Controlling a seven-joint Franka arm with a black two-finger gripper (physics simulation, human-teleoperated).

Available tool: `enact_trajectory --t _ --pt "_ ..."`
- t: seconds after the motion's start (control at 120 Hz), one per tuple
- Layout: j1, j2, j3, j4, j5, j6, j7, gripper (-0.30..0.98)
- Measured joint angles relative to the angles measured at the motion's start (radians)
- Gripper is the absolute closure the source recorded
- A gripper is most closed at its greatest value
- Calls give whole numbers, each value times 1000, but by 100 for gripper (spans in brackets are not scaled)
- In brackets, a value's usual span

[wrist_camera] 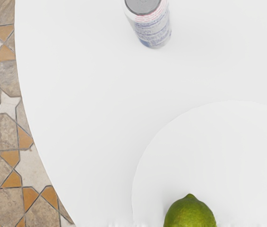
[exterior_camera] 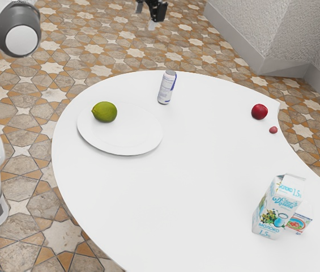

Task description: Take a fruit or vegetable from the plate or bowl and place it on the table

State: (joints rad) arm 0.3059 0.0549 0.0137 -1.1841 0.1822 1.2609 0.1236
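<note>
While the gripper (exterior_camera: 145, 17) hung above the table (exterior_camera: 199, 170), high at twelve o'clock in the exterior view, its jaws stood spread, with a gap between them and the lime apart from both. The wrist view looked down on the green lime (exterior_camera: 105, 112) and part of the white plate (exterior_camera: 123, 141) beneath it. Seen from the exterior camera, the lime rested inside the rim, between ten and eleven o'clock from the plate's middle, its small nub pointing to nine. The plate lay flat on the white table. Between one and two o'clock from it, a can (exterior_camera: 166, 88) stood upright, near but clear of the rim. A dark red apple (exterior_camera: 259, 111) sat well apart, at three o'clock from the plate, with a small reddish item (exterior_camera: 273, 130) near the apple at five. Toward four o'clock from the plate, a milk carton (exterior_camera: 277, 207) stood upright, partly covering a smaller box (exterior_camera: 300, 222) just beside it at four.
</note>
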Motion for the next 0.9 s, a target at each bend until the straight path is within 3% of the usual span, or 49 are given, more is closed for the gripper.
enact_trajectory --t 0.125,0.208,0.275,0.392,0.517,0.617,0.783,0.9 --pt "-198 17 -1 -15 -11 -16 9 0" --pt "-253 36 -3 -59 -50 -25 13 0" --pt "-216 46 -3 -87 -105 -31 14 0" --pt "-180 35 -9 -169 -128 -23 6 0" --pt "-199 -175 -9 -602 -104 157 -10 0" --pt "-160 -329 -9 -814 -50 297 -22 0" --pt "0 -405 -5 -933 -59 438 0 0" --pt "55 -413 0 -1001 -82 528 40 0"
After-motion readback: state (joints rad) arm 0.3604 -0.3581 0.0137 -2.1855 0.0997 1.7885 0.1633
